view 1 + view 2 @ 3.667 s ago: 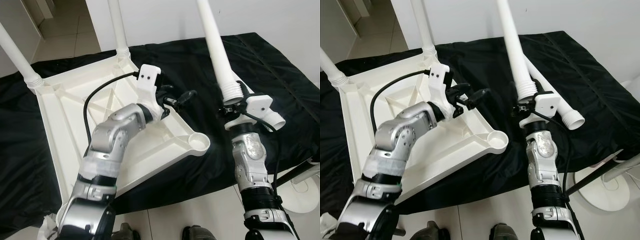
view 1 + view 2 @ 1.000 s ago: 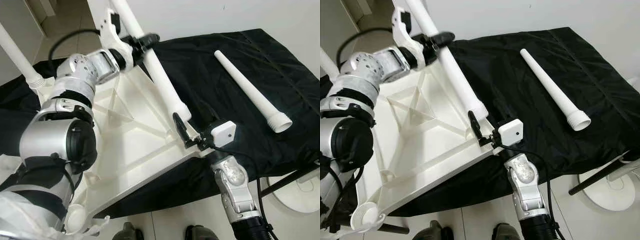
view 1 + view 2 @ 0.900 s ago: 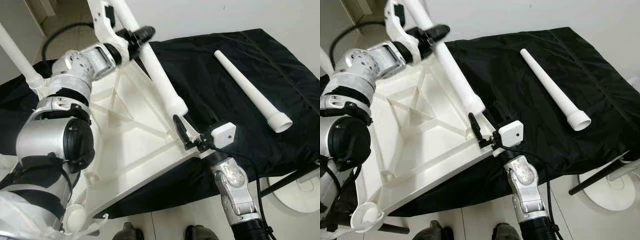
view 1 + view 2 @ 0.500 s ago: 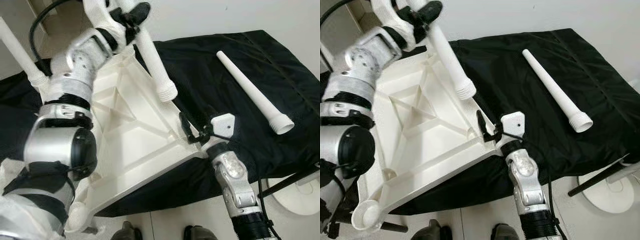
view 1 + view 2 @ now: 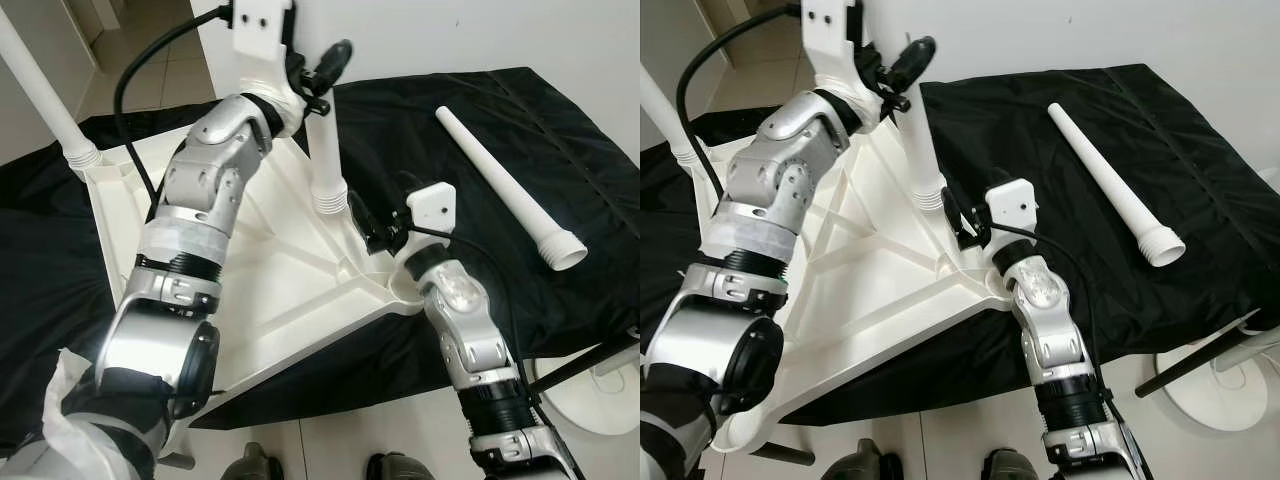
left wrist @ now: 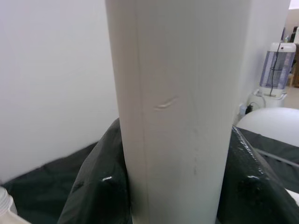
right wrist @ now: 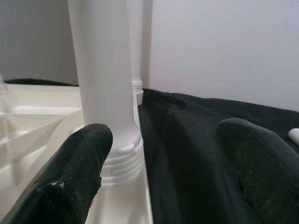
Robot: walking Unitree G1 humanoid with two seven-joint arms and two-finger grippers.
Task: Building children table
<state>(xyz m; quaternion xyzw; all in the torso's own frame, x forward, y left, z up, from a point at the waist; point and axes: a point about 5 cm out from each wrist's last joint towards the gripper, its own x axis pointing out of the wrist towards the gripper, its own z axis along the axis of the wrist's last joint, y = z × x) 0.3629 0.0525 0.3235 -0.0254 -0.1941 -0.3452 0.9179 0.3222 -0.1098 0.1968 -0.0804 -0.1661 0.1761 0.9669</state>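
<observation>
The upturned white tabletop (image 5: 250, 290) is lying underside up on a black cloth (image 5: 440, 150) that is covering the surface, with ribs crossing its underside. One leg (image 5: 45, 95) is already standing in its far left corner socket. A loose leg (image 5: 505, 180) is lying on the cloth off to the right, well apart from the tabletop, its threaded end pointing toward the near right edge.

The left end effector (image 5: 318, 72) is clenching a third leg (image 5: 325, 155) high on its shaft, holding it nearly upright with its ribbed end (image 5: 930, 197) over the tabletop's right edge, close behind the near right corner socket (image 5: 405, 288). The right end effector (image 5: 362, 222) is sitting just beside that ribbed end, its black fingers (image 7: 70, 182) spread apart and released, gripping nothing; the leg is standing near one finger.

Open cloth is stretching to the right. A round white base (image 5: 600, 385) is standing on the tiled floor (image 5: 340, 440) past the near right corner.
</observation>
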